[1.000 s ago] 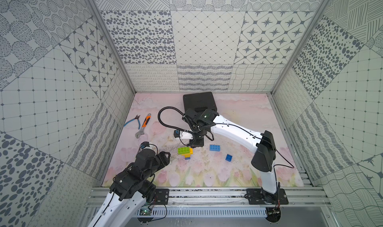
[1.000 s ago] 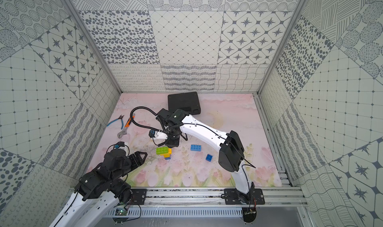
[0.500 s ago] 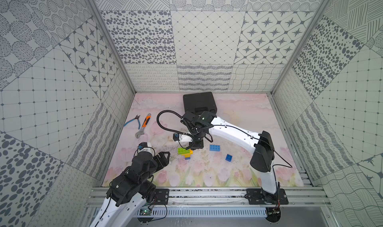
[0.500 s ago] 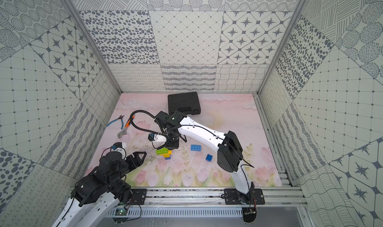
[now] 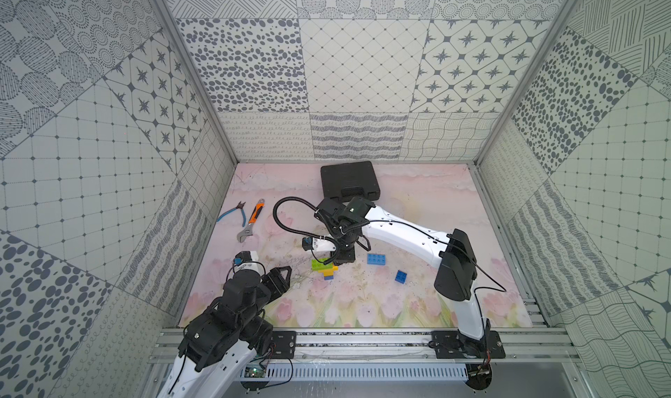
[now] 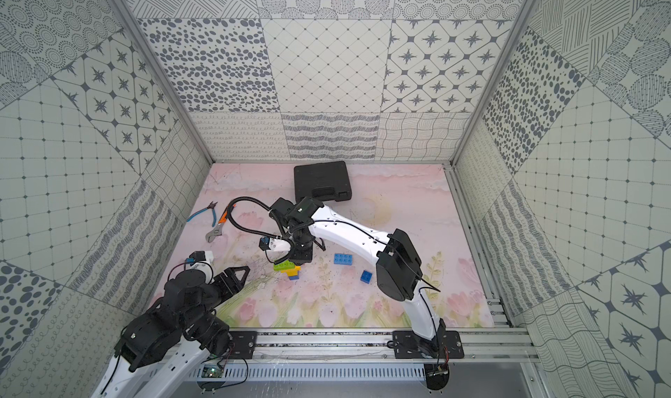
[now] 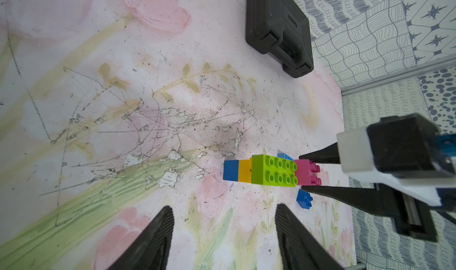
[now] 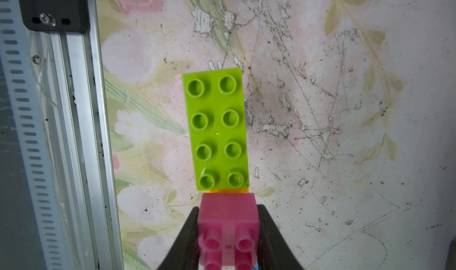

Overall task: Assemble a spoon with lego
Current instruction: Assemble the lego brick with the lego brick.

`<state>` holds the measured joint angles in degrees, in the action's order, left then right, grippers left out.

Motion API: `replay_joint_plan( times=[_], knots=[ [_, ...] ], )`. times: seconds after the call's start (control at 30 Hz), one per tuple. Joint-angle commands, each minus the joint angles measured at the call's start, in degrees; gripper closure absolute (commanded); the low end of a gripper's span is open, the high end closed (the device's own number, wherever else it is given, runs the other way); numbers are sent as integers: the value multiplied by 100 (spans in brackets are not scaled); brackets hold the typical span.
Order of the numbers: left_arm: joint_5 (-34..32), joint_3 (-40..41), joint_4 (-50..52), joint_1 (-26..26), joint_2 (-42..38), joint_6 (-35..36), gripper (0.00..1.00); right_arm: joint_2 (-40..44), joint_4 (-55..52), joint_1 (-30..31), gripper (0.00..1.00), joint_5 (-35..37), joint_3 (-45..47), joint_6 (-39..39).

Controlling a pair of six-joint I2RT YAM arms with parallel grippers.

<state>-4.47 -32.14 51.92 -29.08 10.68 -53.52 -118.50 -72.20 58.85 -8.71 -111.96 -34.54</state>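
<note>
The right claw [image 8: 228,208] clamps the pink brick [image 8: 228,222] beside the green brick [image 8: 218,128]. It wants pressing straight down, no twist. The left claw [image 7: 224,207] hangs open and could steady the stack [image 7: 244,173].

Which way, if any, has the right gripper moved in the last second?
Yes: the right gripper has shifted away from the black case, down level with the light blue brick, shut on the pink brick.
</note>
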Motion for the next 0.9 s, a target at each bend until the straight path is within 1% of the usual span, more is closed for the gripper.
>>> replay_joint_plan(
  times=[0.0,0.53,0.87],
  knots=[
    [-12,-93,12,34,71,189,33,-139,-4,57,91,-36,-153,-63],
    [190,-74,-110,30,31,313,34,-203,158,84,90,145,-68,-164],
    [219,-67,-147,25,59,359,34,-252,77,153,90,260,-74,-197]
  ],
)
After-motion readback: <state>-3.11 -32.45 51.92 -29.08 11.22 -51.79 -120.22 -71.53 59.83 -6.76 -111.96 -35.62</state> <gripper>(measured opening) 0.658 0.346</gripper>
